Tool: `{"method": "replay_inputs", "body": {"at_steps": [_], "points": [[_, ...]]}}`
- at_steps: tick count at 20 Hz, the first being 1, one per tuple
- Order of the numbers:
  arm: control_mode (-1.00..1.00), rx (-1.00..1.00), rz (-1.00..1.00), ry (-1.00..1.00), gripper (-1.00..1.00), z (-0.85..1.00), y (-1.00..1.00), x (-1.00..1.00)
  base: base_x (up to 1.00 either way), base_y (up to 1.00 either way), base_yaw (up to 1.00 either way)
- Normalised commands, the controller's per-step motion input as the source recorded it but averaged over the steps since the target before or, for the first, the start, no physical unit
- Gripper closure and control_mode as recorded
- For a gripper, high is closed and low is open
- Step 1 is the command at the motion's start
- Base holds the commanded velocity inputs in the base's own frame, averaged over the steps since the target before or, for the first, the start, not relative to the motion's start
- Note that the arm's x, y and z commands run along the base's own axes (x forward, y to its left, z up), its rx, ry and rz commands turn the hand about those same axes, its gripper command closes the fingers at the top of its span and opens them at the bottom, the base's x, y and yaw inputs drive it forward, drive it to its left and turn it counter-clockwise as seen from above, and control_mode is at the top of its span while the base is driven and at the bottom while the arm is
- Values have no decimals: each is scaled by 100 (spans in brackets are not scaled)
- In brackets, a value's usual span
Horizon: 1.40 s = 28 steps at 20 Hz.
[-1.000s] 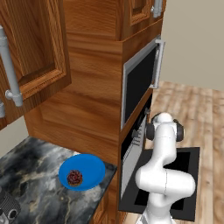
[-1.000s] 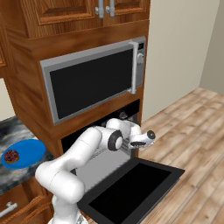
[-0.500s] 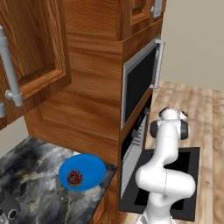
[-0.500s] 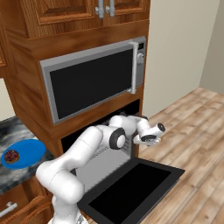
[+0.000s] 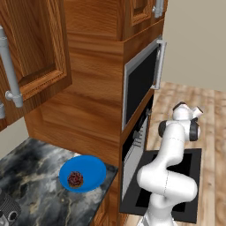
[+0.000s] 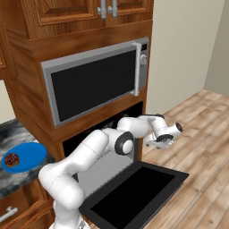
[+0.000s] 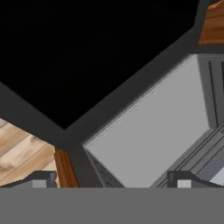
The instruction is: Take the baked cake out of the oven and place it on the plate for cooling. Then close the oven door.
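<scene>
You are looking at the cake (image 5: pixel 75 178) sitting on the blue plate (image 5: pixel 94 170), which is resting on the dark marble tabletop (image 5: pixel 31 172) left of the oven (image 5: pixel 137 140). The oven door (image 6: pixel 134 197) is lying fully open and flat, its dark glass facing up. The gripper (image 6: pixel 162 142) is hovering above the door's far side, fingers (image 7: pixel 40 179) spread wide and apparently holding nothing. Above the oven, the microwave (image 6: pixel 94 82) is sitting closed.
</scene>
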Motion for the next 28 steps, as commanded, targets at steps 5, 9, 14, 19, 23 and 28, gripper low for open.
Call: {"method": "replay_inputs", "body": {"at_steps": [5,9,14,19,23,28], "points": [[-100,1,0,0,-100,33,-30,-48,0,0,0],[-100,0,1,-3,-100,36,-26,-46,0,0,0],[-100,0,9,-11,-100,31,-17,-57,0,0,0],[-100,-4,12,-24,-100,19,-6,-71,0,0,0],[-100,-5,10,-24,-100,22,0,-66,0,0,0],[-100,-3,5,-9,-100,34,1,-57,0,0,0]]}}
